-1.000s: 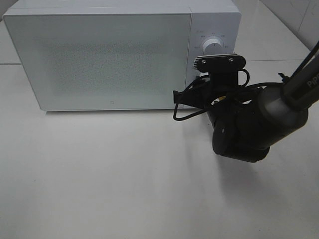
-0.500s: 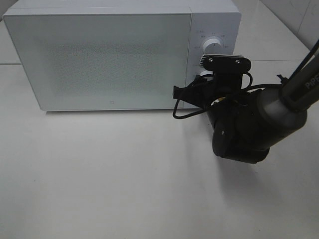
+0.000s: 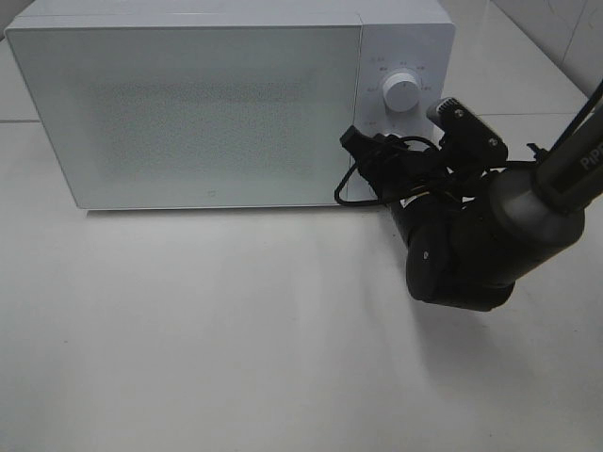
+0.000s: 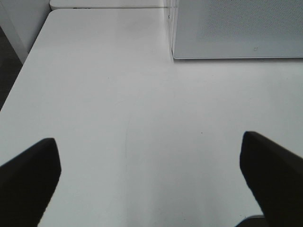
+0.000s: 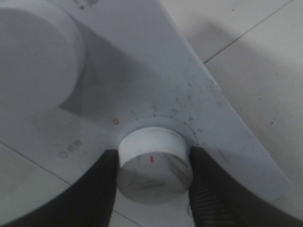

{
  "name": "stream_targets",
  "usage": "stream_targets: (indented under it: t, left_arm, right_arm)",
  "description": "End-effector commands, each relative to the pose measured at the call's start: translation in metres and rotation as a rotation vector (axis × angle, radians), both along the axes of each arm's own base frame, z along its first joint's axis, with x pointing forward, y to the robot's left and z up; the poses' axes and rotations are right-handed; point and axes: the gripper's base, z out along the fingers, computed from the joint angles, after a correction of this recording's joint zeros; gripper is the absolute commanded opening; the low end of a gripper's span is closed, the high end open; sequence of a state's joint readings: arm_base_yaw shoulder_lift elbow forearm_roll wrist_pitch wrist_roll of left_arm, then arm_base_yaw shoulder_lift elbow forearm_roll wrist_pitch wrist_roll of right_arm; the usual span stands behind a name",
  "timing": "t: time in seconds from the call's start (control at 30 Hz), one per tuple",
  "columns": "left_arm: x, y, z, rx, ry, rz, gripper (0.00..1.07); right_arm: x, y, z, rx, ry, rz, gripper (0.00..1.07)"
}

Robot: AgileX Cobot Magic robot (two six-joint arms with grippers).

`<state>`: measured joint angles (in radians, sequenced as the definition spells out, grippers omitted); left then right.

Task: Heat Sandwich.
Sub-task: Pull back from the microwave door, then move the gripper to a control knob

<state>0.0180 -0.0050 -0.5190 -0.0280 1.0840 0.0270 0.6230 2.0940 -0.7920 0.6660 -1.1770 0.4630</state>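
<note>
"Kitchen, is it?"

"More a robot lab, I'd say: a white microwave (image 3: 188,113) with a dial (image 5: 154,163) on a plain white worktop (image 3: 236,358), a black arm (image 3: 471,250) beside it, tiles (image 3: 565,38) behind."

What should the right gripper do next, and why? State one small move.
Probably twist the lower dial up its numbered scale to set a heating time: the right gripper already clasps the dial's sides, and the microwave door is shut.
</note>
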Motion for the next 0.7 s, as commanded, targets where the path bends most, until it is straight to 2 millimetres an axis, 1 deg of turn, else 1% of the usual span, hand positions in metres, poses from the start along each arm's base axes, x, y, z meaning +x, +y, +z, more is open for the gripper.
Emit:
stream_targets:
  t: [0.03, 0.07, 0.1, 0.13, 0.2, 0.23, 0.27, 0.33, 0.4, 0.43, 0.5, 0.53, 0.7]
  left_arm:
    - [-0.0028, -0.0008, 0.0005, -0.009, -0.036, -0.002, 0.98]
    - [-0.0028, -0.0008, 0.0005, -0.009, -0.036, -0.002, 0.98]
    - [-0.0028, -0.0008, 0.0005, -0.009, -0.036, -0.002, 0.98]
    - [-0.0028, -0.0008, 0.0005, -0.009, -0.036, -0.002, 0.98]
    - [-0.0028, -0.0008, 0.0005, -0.009, -0.036, -0.002, 0.98]
    - [-0.0028, -0.0008, 0.0005, -0.009, -0.036, -0.002, 0.98]
    - [-0.0028, -0.0008, 0.0005, -0.009, -0.036, -0.002, 0.98]
    - [-0.0028, -0.0008, 0.0005, -0.009, -0.036, -0.002, 0.98]
    - [-0.0028, -0.0008, 0.0005, -0.009, -0.036, -0.002, 0.98]
    - [-0.0028, -0.0008, 0.0005, -0.009, -0.036, -0.002, 0.98]
    - [-0.0028, -0.0008, 0.0005, -0.009, -0.036, -0.002, 0.98]
    - [-0.0028, -0.0008, 0.0005, -0.009, -0.036, -0.002, 0.98]
    - [-0.0028, -0.0008, 0.0005, -0.009, -0.036, -0.002, 0.98]
  right_arm:
    - [0.0064, 0.0004, 0.0248, 0.207, -0.215, -0.031, 0.21]
    - [0.0066, 0.0001, 0.0248, 0.296, -0.211, -0.04, 0.21]
    - [0.0066, 0.0001, 0.0248, 0.333, -0.21, -0.044, 0.21]
    - [0.0066, 0.0001, 0.0248, 0.333, -0.21, -0.044, 0.21]
    - [0.0066, 0.0002, 0.0248, 0.424, -0.206, -0.051, 0.21]
    - [0.0066, 0.0002, 0.0248, 0.503, -0.203, -0.059, 0.21]
    - [0.0066, 0.0002, 0.0248, 0.503, -0.203, -0.059, 0.21]
    - [0.0066, 0.0001, 0.0248, 0.587, -0.199, -0.067, 0.21]
    - [0.0066, -0.0017, 0.0243, 0.719, -0.195, -0.101, 0.22]
    - [0.0066, -0.0017, 0.0243, 0.719, -0.195, -0.101, 0.22]
    - [0.0066, -0.0021, 0.0243, 0.798, -0.192, -0.112, 0.21]
    - [0.0066, -0.0034, 0.0239, 0.878, -0.191, -0.135, 0.2]
    - [0.0064, -0.0082, 0.0228, 0.988, -0.2, -0.199, 0.17]
